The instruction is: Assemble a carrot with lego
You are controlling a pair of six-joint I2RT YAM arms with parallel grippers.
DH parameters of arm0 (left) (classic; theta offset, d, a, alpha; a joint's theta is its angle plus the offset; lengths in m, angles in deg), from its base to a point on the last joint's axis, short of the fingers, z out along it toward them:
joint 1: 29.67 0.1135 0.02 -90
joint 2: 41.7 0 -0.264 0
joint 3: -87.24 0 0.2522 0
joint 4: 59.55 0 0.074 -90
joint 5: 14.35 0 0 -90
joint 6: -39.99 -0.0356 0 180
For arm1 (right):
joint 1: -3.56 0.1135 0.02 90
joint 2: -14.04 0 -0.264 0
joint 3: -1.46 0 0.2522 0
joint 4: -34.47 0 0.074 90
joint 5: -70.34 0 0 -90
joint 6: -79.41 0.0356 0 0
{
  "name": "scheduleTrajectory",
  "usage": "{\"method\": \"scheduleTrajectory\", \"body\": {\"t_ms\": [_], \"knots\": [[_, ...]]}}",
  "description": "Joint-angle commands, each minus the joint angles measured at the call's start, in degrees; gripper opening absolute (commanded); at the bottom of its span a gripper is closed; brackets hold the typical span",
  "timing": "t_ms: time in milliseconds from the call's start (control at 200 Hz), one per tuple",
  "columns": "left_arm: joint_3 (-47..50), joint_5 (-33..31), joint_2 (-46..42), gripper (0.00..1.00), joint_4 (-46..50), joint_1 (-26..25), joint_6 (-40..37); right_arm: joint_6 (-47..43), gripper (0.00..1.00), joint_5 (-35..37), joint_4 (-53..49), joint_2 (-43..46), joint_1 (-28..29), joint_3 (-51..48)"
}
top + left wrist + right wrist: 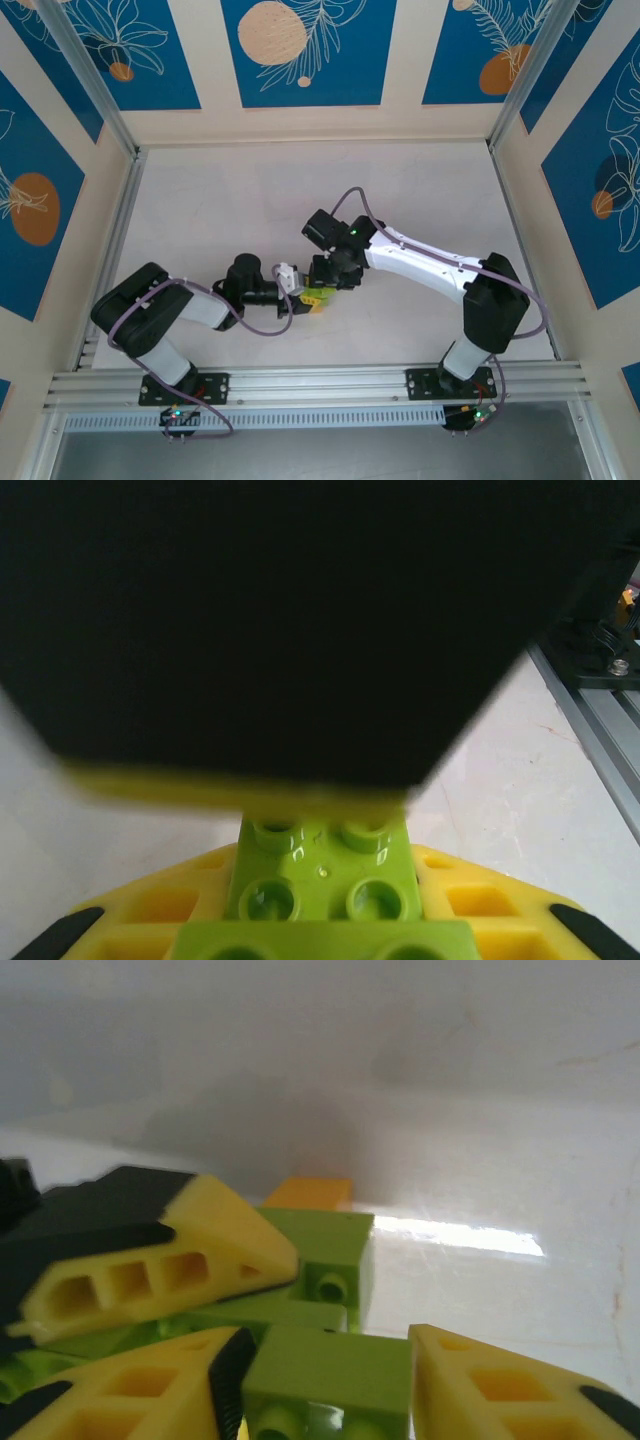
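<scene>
Gleaming low-centre, the lime-green studded plastic lego carrot (322, 1248) ends in an orange brick (308, 1193). The left gripper (320, 885) clamps it; the right gripper (325, 1365) straddles it with its jaws, grip unclear.

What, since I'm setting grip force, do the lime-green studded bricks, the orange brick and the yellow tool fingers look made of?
The lime-green studded bricks: hard moulded plastic, glossy; highlights glint on the studs. The orange brick: likely the same plastic, though only its smooth top shows. The yellow tool fingers: matte plastic, possibly printed; open lattice cells show in their sides.
</scene>
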Motion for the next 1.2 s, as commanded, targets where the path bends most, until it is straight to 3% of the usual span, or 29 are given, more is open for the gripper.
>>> {"method": "scheduleTrajectory", "body": {"t_ms": [0, 180, 390, 875, 940, 1005, 1195], "knots": [[-0.32, -0.77, -0.29, 0.29, 2.59, -0.30, -1.48, -0.47, 0.56, 2.74, -7.54, -1.87, 0.20, -3.65], [-0.56, -0.93, -0.23, 0.39, 2.98, -0.28, -1.65, -1.34, 0.69, 5.54, -9.81, 1.65, 0.93, -0.31], [-1.09, -0.82, 0.63, 0.71, 3.38, -0.32, -1.58, -1.74, 0.74, 7.34, -9.96, 5.91, 1.01, 1.06], [-1.25, -1.22, -0.02, 0.77, 4.26, -0.33, -1.87, -6.02, 0.75, 6.99, -7.75, 9.79, 1.22, 5.45], [-1.28, -1.52, -0.14, 0.81, 4.26, -0.30, -1.70, -5.61, 0.75, 6.94, -8.06, 10.56, 1.39, 5.17], [-1.17, -2.35, -0.37, 0.99, 4.26, -0.40, -1.48, -4.92, 0.74, 6.51, -7.98, 11.37, 1.87, 4.30], [-1.02, -8.79, -2.07, 0.99, 3.65, -0.07, -0.05, -3.26, 0.74, 7.03, -7.98, 12.08, 4.07, 2.06]]}}
